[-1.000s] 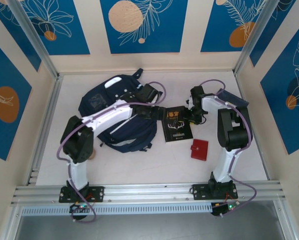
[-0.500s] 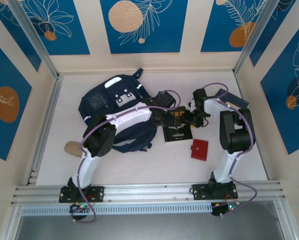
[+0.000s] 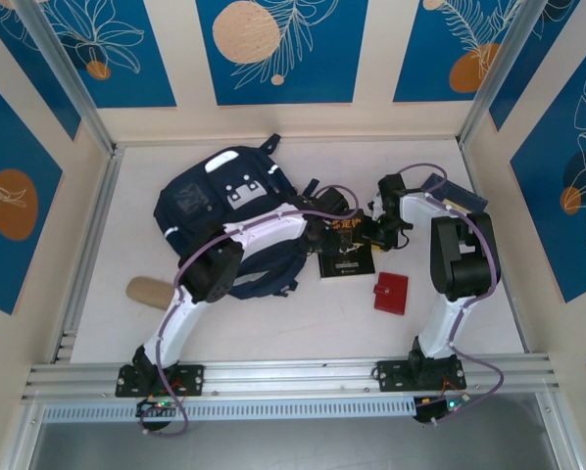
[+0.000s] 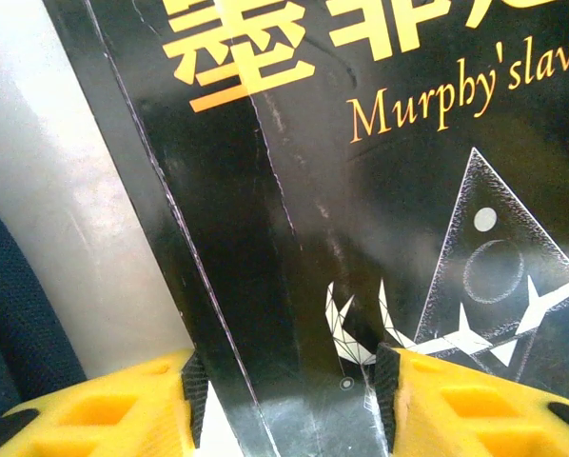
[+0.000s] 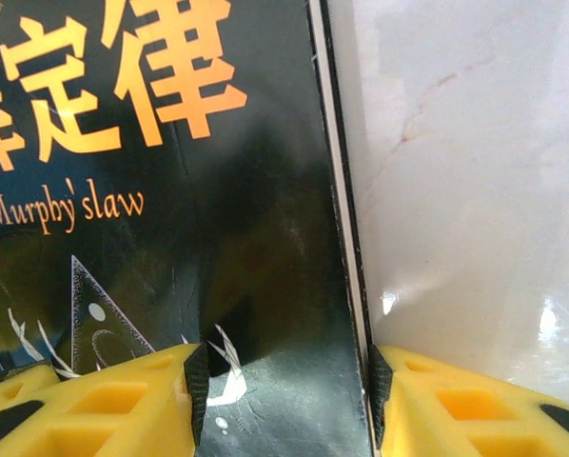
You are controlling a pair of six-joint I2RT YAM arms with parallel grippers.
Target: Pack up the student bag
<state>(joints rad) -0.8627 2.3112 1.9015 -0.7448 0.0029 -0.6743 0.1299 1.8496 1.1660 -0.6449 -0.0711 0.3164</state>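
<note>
The student bag point(image 3: 210, 201), dark navy with a white-grey patch, lies at the back left of the table. Its fabric shows at the lower left of the left wrist view as the bag point(image 4: 18, 314). A black book point(image 3: 350, 257) with orange lettering lies flat just right of it. My left gripper point(image 3: 334, 217) hangs over the book's left edge and my right gripper point(image 3: 369, 227) over its right edge. The left gripper point(image 4: 289, 390) is open: one finger stands over the table, the other over the book point(image 4: 361, 190). The right gripper point(image 5: 284, 381) is open astride the book point(image 5: 170, 190)'s right edge.
A red wallet point(image 3: 391, 292) lies right of the book, toward the front. A tan roll point(image 3: 148, 290) lies at the front left beside the left arm. A flat navy thing point(image 3: 435, 183) pokes out behind the right arm. Walls close in on three sides.
My left arm has swung right, from over the bag to the book's left edge, uncovering the tan roll. Both grippers' jaws have narrowed. The right arm has barely shifted.
</note>
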